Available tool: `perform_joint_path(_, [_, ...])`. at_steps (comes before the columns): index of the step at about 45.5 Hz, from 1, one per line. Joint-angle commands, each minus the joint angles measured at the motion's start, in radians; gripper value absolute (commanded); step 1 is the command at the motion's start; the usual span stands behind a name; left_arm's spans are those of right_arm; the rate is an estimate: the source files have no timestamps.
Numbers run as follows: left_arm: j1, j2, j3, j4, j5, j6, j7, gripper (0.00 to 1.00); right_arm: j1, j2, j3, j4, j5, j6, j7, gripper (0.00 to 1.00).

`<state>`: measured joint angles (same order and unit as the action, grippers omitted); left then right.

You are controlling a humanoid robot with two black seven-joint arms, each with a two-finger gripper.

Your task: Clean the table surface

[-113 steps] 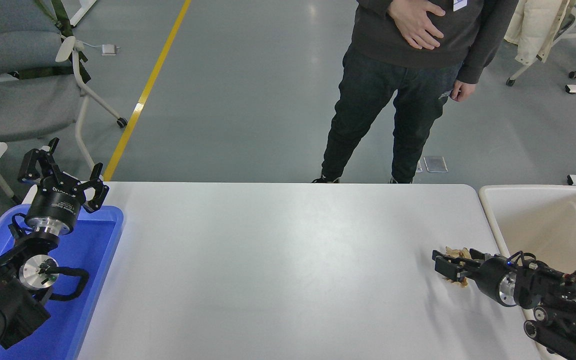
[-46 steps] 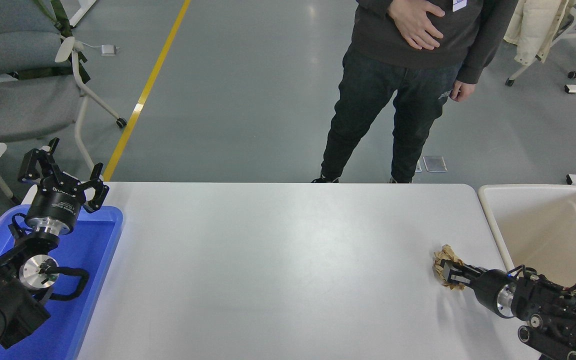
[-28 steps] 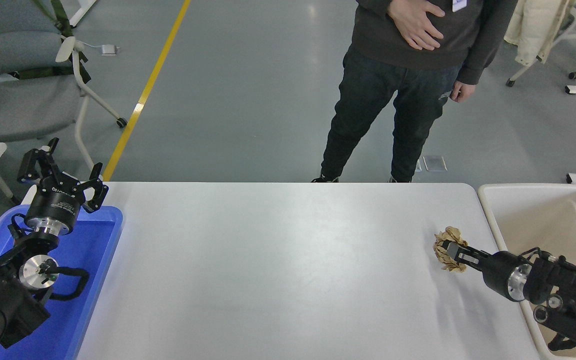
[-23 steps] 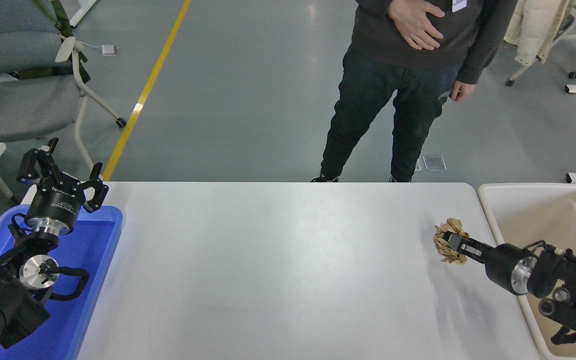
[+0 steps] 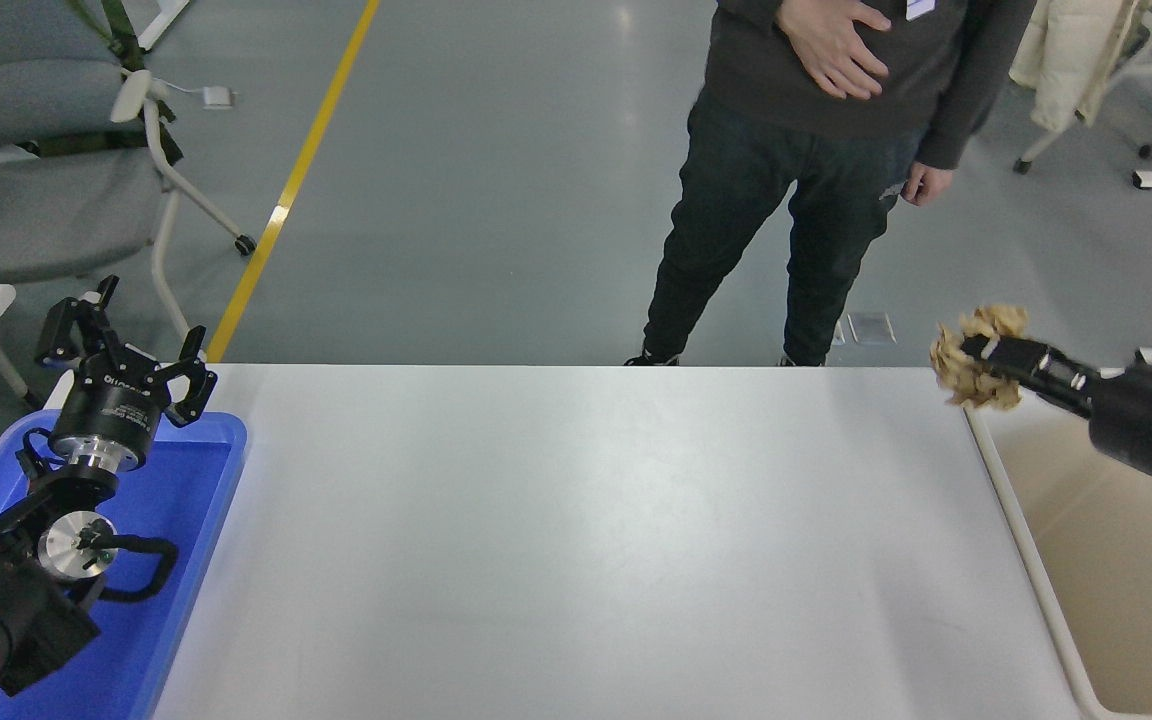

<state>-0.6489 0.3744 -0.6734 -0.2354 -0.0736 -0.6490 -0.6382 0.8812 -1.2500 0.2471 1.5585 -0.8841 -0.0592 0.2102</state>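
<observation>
a: head view. where is the right gripper (image 5: pixel 976 352) and what has it got?

b: it comes in from the right edge at about three o'clock, lifted off the table, its jaws clamped on a crumpled brown paper wad (image 5: pixel 976 355). the wad hangs at the gripper's tip, on its nine o'clock side, up around the table's far right corner.

a: and which way to the drop?

b: the beige bin (image 5: pixel 1021 560) lies at five o'clock from the wad, just beside the table's right edge. its long axis runs twelve to six. i'd judge the wad is not yet clearly over the bin's opening, so the arm likely needs to carry it toward four or five o'clock before letting go. the right arm is plainly the nearer one.

a: the left?

b: the left gripper (image 5: pixel 126 350) is parked at nine o'clock, fingers spread wide, holding nothing, above the blue plastic tray (image 5: pixel 186 500).

a: the table surface (image 5: pixel 576 540)?

b: it fills the middle and lower picture, white and matte, nothing showing on it.

a: the room?

b: a person (image 5: pixel 816 150) stands at one o'clock beyond the far edge, a grey chair (image 5: pixel 46 200) at ten, a yellow floor line (image 5: pixel 296 170) at eleven.
</observation>
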Motion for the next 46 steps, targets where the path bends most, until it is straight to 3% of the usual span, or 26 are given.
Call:
perform_joint_path(1, [0.000, 0.000, 0.000, -0.001, 0.000, 0.000, 0.000, 1.00, 0.016, -0.104, 0.087, 0.044, 0.051, 0.084, 0.005, 0.00])
perform_joint_path(9, [0.000, 0.001, 0.000, -0.001, 0.000, 0.002, 0.000, 1.00, 0.015, -0.115, 0.097, 0.040, 0.108, 0.090, 0.005, 0.00])
perform_joint_path(25, [0.000, 0.000, 0.000, -0.001, 0.000, 0.002, 0.000, 1.00, -0.010, -0.121, 0.080, -0.078, 0.453, 0.084, 0.014, 0.00])
perform_joint_path(39, [0.000, 0.000, 0.000, 0.001, 0.000, 0.002, 0.000, 1.00, -0.067, -0.019, 0.080, -0.356, 0.646, 0.098, 0.049, 0.00])
perform_joint_path(46, [0.000, 0.000, 0.000, 0.001, 0.000, 0.002, 0.000, 1.00, -0.116, 0.081, 0.083, -0.573, 0.718, 0.185, 0.051, 0.00])
